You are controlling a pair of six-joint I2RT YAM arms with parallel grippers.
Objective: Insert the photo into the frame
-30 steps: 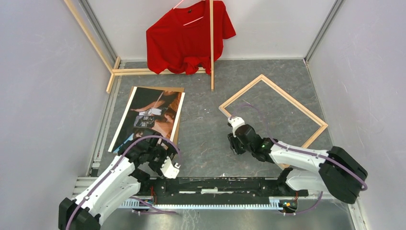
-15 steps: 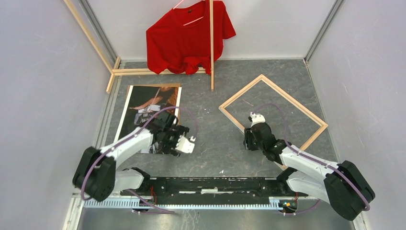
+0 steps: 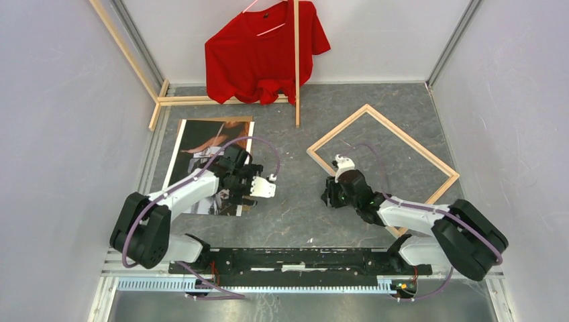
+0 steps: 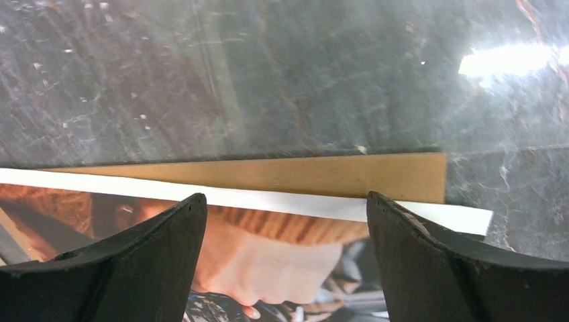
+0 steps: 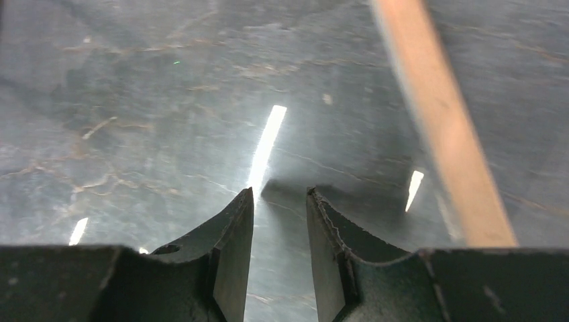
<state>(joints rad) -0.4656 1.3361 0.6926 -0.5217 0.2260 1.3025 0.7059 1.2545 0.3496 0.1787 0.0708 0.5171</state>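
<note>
The left gripper [image 4: 285,198] hangs spread wide over the right edge of the photo [image 3: 204,141], which lies at left on a cardboard sheet [image 4: 302,174], well apart from the frame [image 3: 337,129] at right. The right gripper [image 5: 280,194], narrowly parted, holds nothing. A pinch here could catch the cardboard too, or crease the print.

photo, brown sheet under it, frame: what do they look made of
The photo looks like thin printed paper, with a white margin and a very thin edge; gloss unclear. The brown sheet under it looks like matte cardboard or fibreboard: even tan, no sheen. The frame looks like bare pale wood, apparently unvarnished.
</note>
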